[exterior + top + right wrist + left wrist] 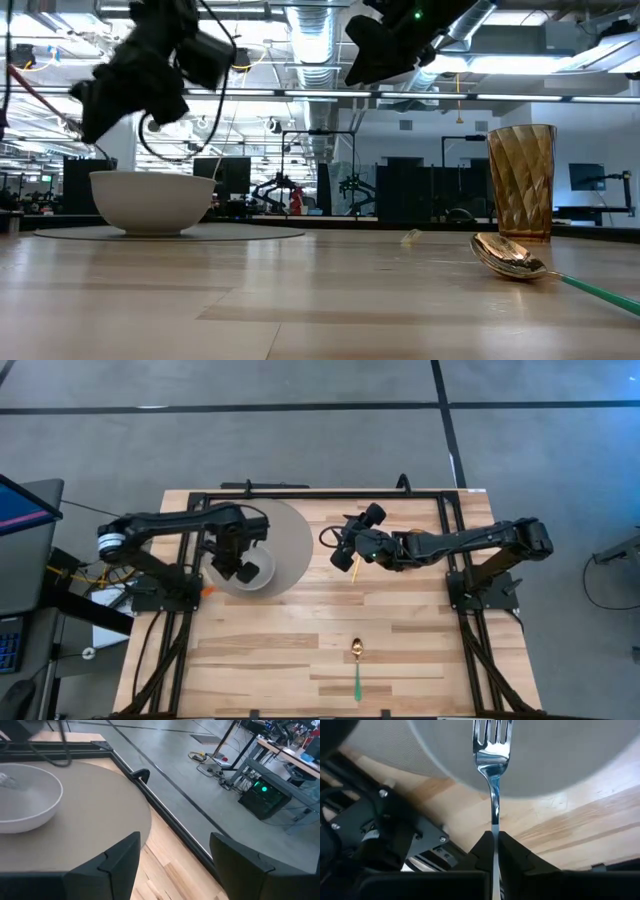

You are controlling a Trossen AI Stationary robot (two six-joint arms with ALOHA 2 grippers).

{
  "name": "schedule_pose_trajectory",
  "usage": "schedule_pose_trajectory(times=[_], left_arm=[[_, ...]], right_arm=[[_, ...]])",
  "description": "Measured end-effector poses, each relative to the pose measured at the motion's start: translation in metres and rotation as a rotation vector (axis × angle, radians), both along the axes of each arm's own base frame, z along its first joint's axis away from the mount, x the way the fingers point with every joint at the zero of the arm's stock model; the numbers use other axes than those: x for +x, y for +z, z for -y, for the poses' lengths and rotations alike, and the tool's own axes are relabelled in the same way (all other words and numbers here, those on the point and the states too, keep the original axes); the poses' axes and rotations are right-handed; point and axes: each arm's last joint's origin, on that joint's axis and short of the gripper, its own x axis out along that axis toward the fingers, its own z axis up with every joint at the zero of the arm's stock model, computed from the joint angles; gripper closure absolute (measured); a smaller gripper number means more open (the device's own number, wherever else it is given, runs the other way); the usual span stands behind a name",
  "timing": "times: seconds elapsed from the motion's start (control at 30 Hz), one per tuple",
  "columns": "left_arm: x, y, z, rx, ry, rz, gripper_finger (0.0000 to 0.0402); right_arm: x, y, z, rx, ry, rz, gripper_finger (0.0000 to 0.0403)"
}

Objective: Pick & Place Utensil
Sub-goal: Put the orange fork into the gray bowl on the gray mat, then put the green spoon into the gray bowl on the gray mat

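Gold spoon (357,650) with green handle lies at the high view's lower centre, an amber glass (521,182) behind it. Farther back, the left pincer (493,851) clamps a fork (492,765) above the white bowl (252,570); nothing visible inside. The right pincer (175,855) hangs open, centre.

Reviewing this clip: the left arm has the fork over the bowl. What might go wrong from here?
1. The left tool pinches the fork only by its thin handle, so it may pivot or slip before release.
2. The fork hangs above the white bowl; released tilted, it could catch the rim and tip out onto the round mat.
3. The right tool waits open near the mat's edge, where the arms could crowd each other.
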Motion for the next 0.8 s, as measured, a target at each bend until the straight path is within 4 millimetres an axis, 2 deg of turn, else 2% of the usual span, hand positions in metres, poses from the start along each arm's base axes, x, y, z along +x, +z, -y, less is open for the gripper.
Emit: schedule_pose_trajectory(times=[0.2,0.37,0.8], left_arm=[[0.010,-0.026,-0.021,-0.166,0.032,-0.043,0.0386],[0.013,-0.040,-0.030,-0.188,0.023,-0.085,0.0374],[0.019,-0.046,-0.032,-0.130,-0.024,-0.053,0.0352]], right_arm=[[0.000,0.000,0.002,0.020,0.021,0.002,0.0171],[0.001,-0.001,0.002,0.046,0.062,-0.001,0.0171],[0.001,-0.001,0.001,0.054,0.078,-0.001,0.0170]])
